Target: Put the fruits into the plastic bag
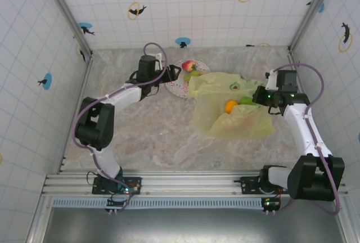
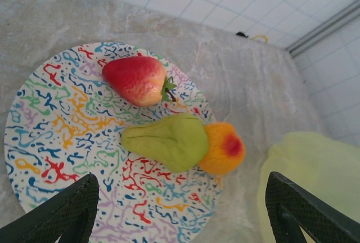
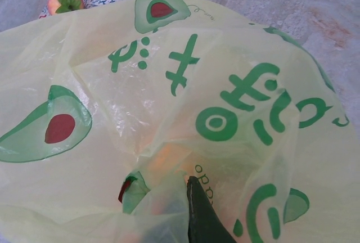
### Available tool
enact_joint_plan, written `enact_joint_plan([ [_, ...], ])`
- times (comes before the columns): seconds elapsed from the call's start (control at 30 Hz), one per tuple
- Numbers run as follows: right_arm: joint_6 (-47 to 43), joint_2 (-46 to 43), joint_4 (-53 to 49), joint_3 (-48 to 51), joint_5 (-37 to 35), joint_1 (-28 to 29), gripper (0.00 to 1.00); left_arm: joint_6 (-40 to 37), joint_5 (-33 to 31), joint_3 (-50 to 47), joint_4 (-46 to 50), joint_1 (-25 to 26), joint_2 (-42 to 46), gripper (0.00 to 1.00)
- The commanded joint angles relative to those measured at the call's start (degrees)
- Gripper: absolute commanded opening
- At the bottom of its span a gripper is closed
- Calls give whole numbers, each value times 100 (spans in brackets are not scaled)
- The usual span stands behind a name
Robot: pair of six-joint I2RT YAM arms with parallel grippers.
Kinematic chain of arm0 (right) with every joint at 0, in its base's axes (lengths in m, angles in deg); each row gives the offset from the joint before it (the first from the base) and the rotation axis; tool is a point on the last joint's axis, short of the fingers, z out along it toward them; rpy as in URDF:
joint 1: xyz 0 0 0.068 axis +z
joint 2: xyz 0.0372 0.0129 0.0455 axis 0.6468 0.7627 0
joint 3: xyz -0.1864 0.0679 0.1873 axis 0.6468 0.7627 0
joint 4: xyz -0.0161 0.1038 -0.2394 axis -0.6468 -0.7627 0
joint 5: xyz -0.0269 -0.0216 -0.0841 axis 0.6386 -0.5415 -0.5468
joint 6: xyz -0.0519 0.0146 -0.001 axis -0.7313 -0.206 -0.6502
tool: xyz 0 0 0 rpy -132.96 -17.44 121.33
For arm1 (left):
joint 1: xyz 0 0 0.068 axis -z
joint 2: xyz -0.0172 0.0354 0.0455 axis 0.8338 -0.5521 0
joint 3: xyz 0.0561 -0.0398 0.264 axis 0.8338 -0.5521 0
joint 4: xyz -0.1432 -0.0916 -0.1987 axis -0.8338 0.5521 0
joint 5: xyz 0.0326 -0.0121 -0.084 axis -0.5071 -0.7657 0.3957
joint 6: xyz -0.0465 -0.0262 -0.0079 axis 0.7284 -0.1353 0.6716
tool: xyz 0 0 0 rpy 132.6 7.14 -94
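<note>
On the patterned plate lie three fruits: a red strawberry, a green pear and an orange-peach fruit touching the pear. My left gripper hovers open above the plate's near edge, its jaws wide apart and nothing between them. In the top view it sits at the plate's left side. The yellow-green plastic bag lies to the right, with an orange fruit and a green fruit at its mouth. My right gripper is shut on the bag's film.
The plate sits at the back middle of the marble table, its right edge clear of the bag. Tiled walls close the table in on three sides. Bare tabletop lies in front of the plate and bag.
</note>
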Motion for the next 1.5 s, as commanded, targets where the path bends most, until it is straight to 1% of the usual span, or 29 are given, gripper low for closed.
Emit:
enact_joint_plan([
  [0.0, -84, 34, -20, -70, -34, -63, 0, -1317, -122, 408, 268, 318, -349, 79],
  [0.07, -72, 52, -4, -66, -12, -63, 0, -1979, -196, 616, 412, 445, -577, 81],
  [0.17, -50, 61, 15, -44, 14, -64, 0, -2762, -202, 952, 639, 579, -905, 83],
  [0.23, -50, 53, 13, -35, 6, -63, 0, -3141, -228, 1175, 804, 630, -1132, 84],
  [0.3, -55, 44, 4, -23, -8, -64, 0, -3348, -360, 1430, 949, 636, -1348, 85],
  [0.47, -54, 24, 16, 3, 6, -63, 0, -3691, -501, 2281, 1432, 657, -1947, 84],
  [0.6, -49, 1, 5, 24, -7, -61, 0, -3982, -390, 2780, 1849, 686, -2260, 82],
  [0.7, -58, -3, 4, 40, -19, -72, 0, -4172, -288, 2965, 2045, 685, -2408, 82],
  [0.97, -49, -17, 21, 45, 21, -72, 0, -4577, -356, 3498, 2456, 687, -2765, 77],
  [1.23, -63, -37, 16, 88, 15, -84, 0, -4772, -356, 3804, 2635, 696, -2913, 78],
  [1.27, -67, -37, 22, 92, 21, -82, 0, -4783, -365, 3831, 2649, 688, -3137, 78],
  [1.47, -68, -32, 11, 81, 22, -82, 0, -4810, -365, 3948, 2687, 697, -3284, 78],
])
